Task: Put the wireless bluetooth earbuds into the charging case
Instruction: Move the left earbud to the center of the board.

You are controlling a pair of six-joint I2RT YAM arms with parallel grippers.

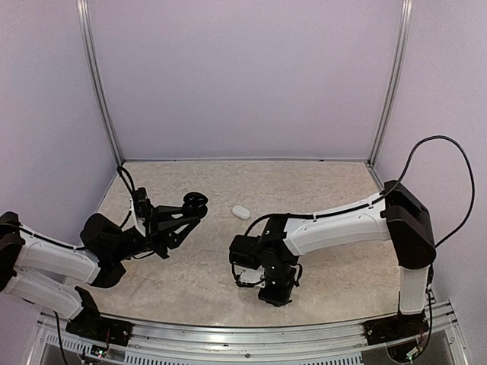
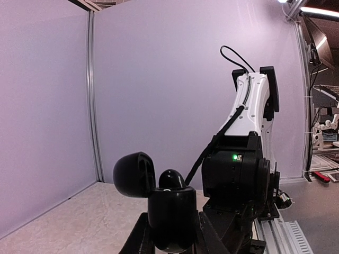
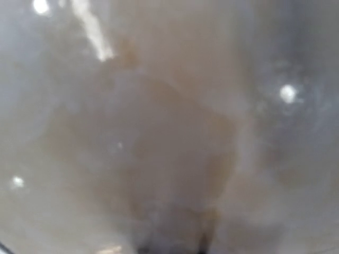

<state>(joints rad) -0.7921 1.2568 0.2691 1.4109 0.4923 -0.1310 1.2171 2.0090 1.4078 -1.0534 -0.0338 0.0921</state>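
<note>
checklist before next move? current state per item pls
1. Left gripper grip on the black case: ok, clamped, case upright.
2. Case lid open: ok, swung back to one side.
3. Free socket in the case: cannot tell; a dark dome sticks up at the opening.
4. Right gripper holding an earbud: cannot tell; it points down at the table and its wrist view is a blur.
5. White oval object clear of both arms: ok, it lies alone on the table between them.
</note>
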